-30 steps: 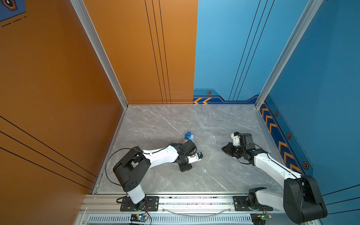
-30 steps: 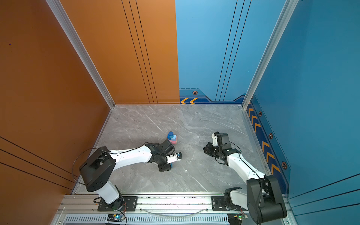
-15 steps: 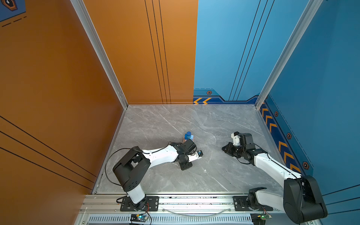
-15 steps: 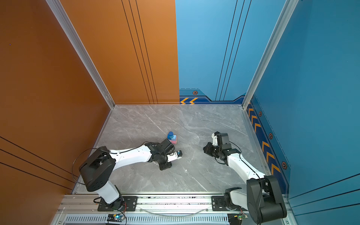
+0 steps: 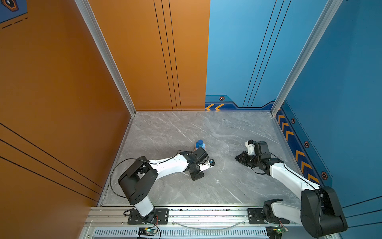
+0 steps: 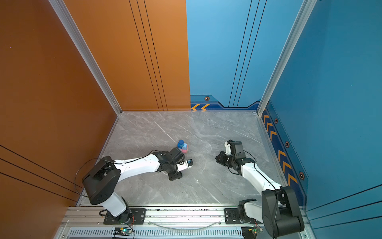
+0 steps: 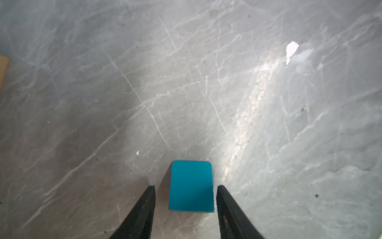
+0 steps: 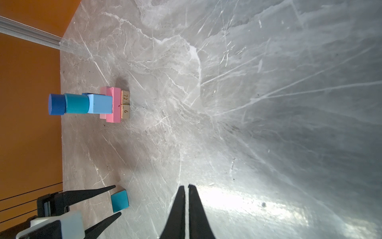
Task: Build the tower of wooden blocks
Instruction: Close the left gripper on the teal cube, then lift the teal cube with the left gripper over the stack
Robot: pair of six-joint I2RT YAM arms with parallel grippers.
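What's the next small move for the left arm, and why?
Probably close the left gripper on the teal cube: the cube sits on the marble surface between its open fingers, with a gap showing on each side, so nothing is gripped yet. The tower stands apart, topped by a dark-blue cylinder.

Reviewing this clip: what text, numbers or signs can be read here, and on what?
"72": end face of one tan bar, in the right wrist view.
"6": end face of the second tan bar beside it.
Yellow chevrons, no words: on the blue wall trim.
Nothing else is legible.
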